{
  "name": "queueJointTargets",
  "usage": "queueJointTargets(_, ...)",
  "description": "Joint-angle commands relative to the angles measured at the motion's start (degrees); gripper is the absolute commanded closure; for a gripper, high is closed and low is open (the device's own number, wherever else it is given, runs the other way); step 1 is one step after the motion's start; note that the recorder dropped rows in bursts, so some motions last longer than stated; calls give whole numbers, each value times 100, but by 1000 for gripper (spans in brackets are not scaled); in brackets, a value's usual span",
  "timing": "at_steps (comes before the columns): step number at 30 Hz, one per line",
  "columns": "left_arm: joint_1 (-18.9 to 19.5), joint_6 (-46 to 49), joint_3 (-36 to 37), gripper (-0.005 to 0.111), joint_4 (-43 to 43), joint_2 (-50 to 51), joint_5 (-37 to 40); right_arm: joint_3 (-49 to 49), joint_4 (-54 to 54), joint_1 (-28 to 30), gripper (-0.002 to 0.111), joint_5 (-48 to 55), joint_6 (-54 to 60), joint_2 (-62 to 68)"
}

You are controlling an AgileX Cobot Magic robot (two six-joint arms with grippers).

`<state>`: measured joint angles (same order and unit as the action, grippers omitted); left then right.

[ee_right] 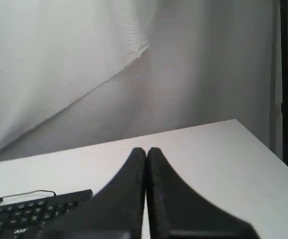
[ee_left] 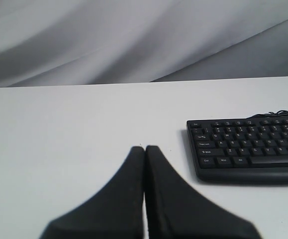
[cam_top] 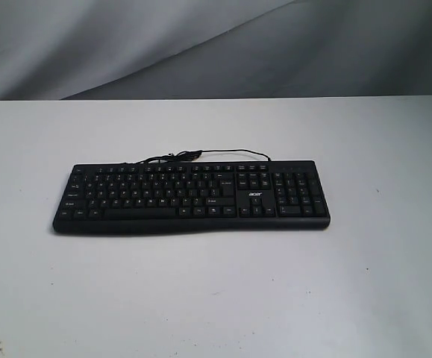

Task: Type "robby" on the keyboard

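The black keyboard [cam_top: 192, 197] lies flat in the middle of the white table, number pad and small white logo to the right, its thin black cable [cam_top: 201, 155] looped behind it. Neither arm shows in the exterior view. In the left wrist view my left gripper [ee_left: 144, 148] is shut with nothing in it, over bare table, apart from the keyboard's [ee_left: 248, 147] Ctrl and Shift end. In the right wrist view my right gripper [ee_right: 146, 149] is shut and empty, with the keyboard's [ee_right: 32, 213] number-pad end off to its side.
The white table [cam_top: 216, 298] stretches wide around the keyboard. A grey cloth backdrop [cam_top: 201, 45] hangs behind the table's far edge. A dark upright stand [ee_right: 283, 84] shows past the table's corner in the right wrist view.
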<state>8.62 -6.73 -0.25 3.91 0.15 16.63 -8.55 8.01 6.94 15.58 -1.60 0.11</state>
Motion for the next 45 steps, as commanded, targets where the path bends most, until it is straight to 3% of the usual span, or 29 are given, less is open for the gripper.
queueJointTargets(1,11,-23,25,106,-46,-15,-26,278,-177,41,108,76,383,-11)
queueJointTargets(8,11,-23,25,106,-46,-15,-26,845,-285,41,108,8,392,-11)
queueJointTargets(45,11,-23,25,106,-46,-15,-26,855,-416,41,108,345,292,-11)
